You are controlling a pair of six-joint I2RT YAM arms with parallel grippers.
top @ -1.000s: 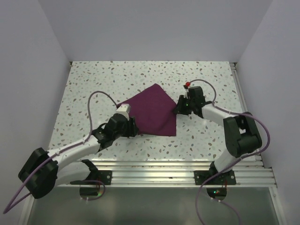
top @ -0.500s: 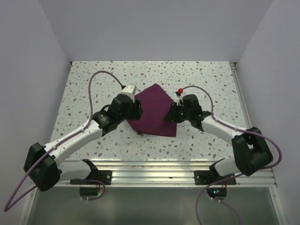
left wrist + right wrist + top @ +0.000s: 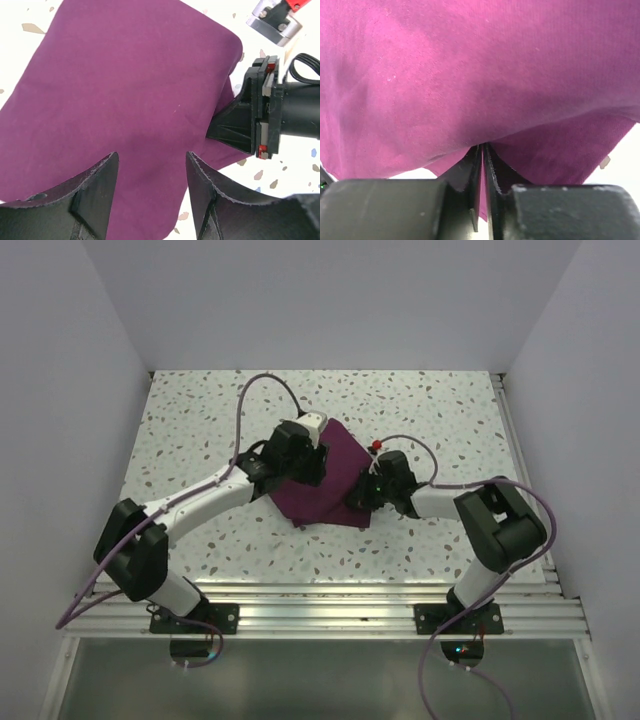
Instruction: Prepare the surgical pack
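Looking down, we see the soft purple cloth point(image 3: 335, 490) folded flat, with smooth rounded corners, in the middle of the speckled surface point(image 3: 200, 420). Our right hand point(image 3: 483, 150) is pinched tight on the cloth's thin edge at 3 o'clock. Our left hand point(image 3: 150, 167) is spread wide with nothing in it, over the cloth's 10 o'clock side.

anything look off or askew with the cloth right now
Nothing spilled or torn. The purple cloth sits diagonal on the table, and its layers are uneven: an under-layer pokes out past the top fold where the right claw pinches it. The left claw hangs open above.
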